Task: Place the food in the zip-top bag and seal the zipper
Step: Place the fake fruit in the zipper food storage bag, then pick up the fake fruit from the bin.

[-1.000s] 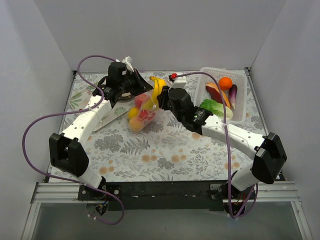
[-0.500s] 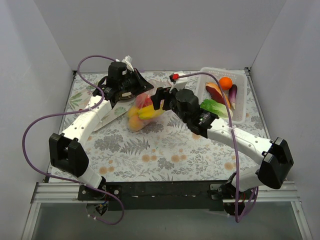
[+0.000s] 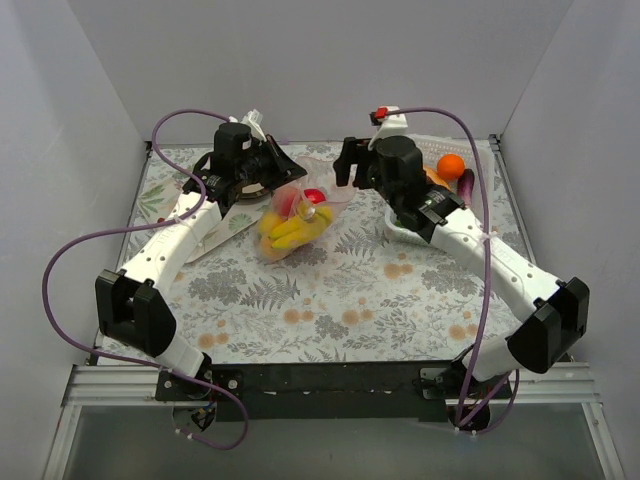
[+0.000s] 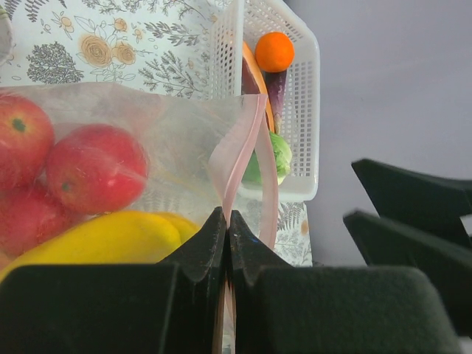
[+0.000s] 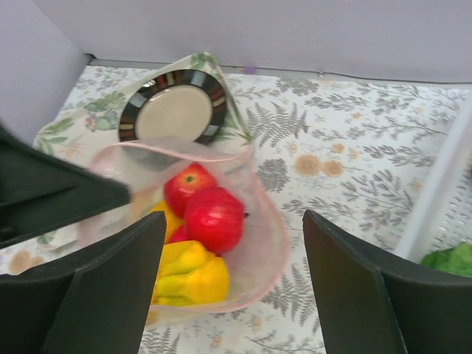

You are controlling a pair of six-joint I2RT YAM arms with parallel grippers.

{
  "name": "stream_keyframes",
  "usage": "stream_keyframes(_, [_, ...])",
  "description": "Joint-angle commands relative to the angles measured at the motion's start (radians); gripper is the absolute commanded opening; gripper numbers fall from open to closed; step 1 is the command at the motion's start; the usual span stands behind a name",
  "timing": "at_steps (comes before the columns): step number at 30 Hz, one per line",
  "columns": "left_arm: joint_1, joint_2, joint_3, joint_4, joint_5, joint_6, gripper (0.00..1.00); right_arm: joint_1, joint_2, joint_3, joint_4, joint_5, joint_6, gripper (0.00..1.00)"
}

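Note:
The zip-top bag point(image 3: 300, 222) lies mid-table with its mouth open. It holds red round fruits point(image 5: 214, 218), a yellow banana point(image 5: 189, 273) and another yellow piece. My left gripper point(image 3: 282, 172) is shut on the pink zipper point(image 4: 237, 147) at the bag's mouth and holds that edge up. My right gripper point(image 3: 346, 170) is open and empty, above and to the right of the bag. In the right wrist view its fingers point(image 5: 96, 295) stand wide apart around the view of the bag point(image 5: 265, 251). The orange point(image 3: 451, 166), eggplant point(image 3: 466, 183) and green leafy piece point(image 4: 279, 155) are in the basket.
The white slotted basket point(image 3: 478, 205) stands at the back right, partly behind my right arm. A dark-rimmed plate point(image 5: 175, 108) lies on a leaf-print cloth at the back left, behind the bag. The table has walls on three sides.
My right gripper carried the banana into the bag, let it go, and pulled back up and toward the far right. My left gripper kept its hold on the bag's edge.

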Motion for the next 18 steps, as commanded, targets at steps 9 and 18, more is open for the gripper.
stream_keyframes(9, [-0.001, -0.063, -0.022, 0.024, -0.005, 0.025, 0.0, -0.483, 0.059, 0.049, -0.17, -0.247, -0.021, 0.84])
stream_keyframes(18, [-0.001, -0.083, -0.035, 0.014, 0.012, 0.04, 0.0, -0.621, 0.408, 0.262, -0.137, -0.054, -0.041, 0.94])
